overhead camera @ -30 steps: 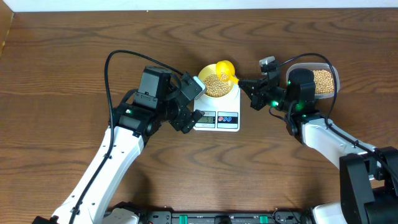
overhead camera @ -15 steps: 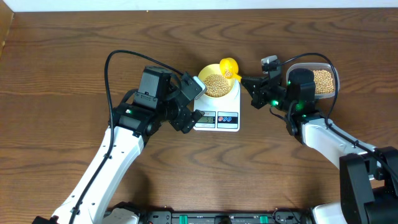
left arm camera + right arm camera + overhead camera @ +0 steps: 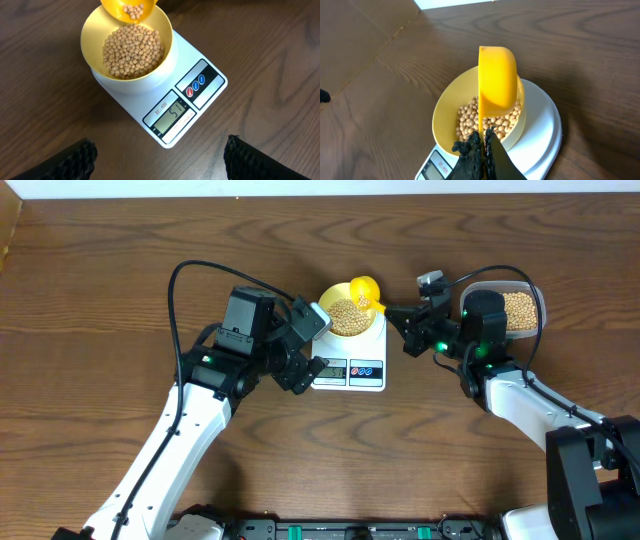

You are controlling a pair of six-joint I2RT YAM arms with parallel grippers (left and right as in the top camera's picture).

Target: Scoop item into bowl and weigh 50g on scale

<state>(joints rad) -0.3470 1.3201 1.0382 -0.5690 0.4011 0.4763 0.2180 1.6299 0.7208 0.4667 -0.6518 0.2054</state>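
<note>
scale [image 3: 212,75] sits toward the far edge of the tabletop [image 3: 45,95], left fingers [image 3: 298,366] wide open, empty, at its near left corner. i see the bowl [image 3: 168,39] of beans [image 3: 132,50] on it; right fingers [image 3: 480,146] clamp the scoop [image 3: 496,80] tilted over the bowl.

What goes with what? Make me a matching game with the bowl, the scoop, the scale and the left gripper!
Things:
1. bowl
2. scoop
3. scale
4. left gripper

Where or how:
A. on the wooden table, under the bowl
B. open, holding nothing
C. over the bowl's edge, a few beans in it
D. on the scale, with lots of beans inside

Pairs: 1-D, 2-C, 3-A, 4-B
</note>
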